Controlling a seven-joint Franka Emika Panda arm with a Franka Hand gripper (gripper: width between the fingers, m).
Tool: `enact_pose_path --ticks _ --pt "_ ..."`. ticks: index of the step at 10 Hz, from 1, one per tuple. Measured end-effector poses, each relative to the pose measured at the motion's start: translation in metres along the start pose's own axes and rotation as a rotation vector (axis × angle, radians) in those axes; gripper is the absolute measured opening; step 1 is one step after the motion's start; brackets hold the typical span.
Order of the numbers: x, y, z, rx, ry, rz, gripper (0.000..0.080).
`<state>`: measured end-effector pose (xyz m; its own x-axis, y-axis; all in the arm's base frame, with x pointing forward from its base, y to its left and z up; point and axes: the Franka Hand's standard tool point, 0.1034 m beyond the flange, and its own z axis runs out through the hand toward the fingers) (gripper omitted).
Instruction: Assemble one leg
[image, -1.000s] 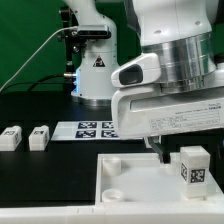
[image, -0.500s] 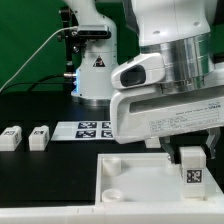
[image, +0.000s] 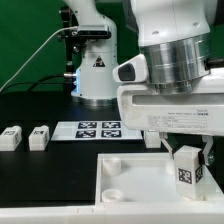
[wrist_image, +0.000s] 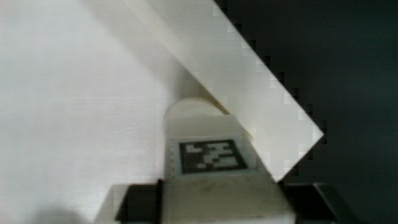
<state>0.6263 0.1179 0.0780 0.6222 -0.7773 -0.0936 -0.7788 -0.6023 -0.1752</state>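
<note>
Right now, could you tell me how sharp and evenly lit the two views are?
Exterior view: fairly sharp, bright white tray and arm against a dark table. Wrist view: soft and blurry, the leg tag smeared, white surfaces nearly washed out, gripper at the frame edge.

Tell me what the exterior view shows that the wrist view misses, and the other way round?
Only the exterior view shows two spare legs lying on the black table, the marker board, the arm's base behind, and the large white tray-like piece's round corner socket.

Only the wrist view shows, close up, the claw's fingers on either side of the held leg.

Both show the claw shut on a tagged leg at the edge of the white tray-like piece.
</note>
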Motion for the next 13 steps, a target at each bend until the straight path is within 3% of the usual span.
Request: enact_pose_path --ticks 4,5,6,7,8,11,13 --pt "-0.008 -0.005 0.001 -0.005 -0.045 0.590 0.0296" --pt "-0.008 -0.005 0.001 -0.004 -0.045 0.526 0.0296" --pt "-0.008 -0.005 0.001 -0.003 -0.046 0.509 0.0478" --pt "-0.009 -0.003 0.003 -0.006 -0.044 0.463 0.0478" --pt "-0.013 0.002 0.007 -0.013 -0.045 0.287 0.0590" --pt "-0.011 0.004 0.006 -0.014 -0.045 -0.246 0.0647" --pt "-0.011 0.005 0.007 -0.011 -0.045 -0.381 0.0649"
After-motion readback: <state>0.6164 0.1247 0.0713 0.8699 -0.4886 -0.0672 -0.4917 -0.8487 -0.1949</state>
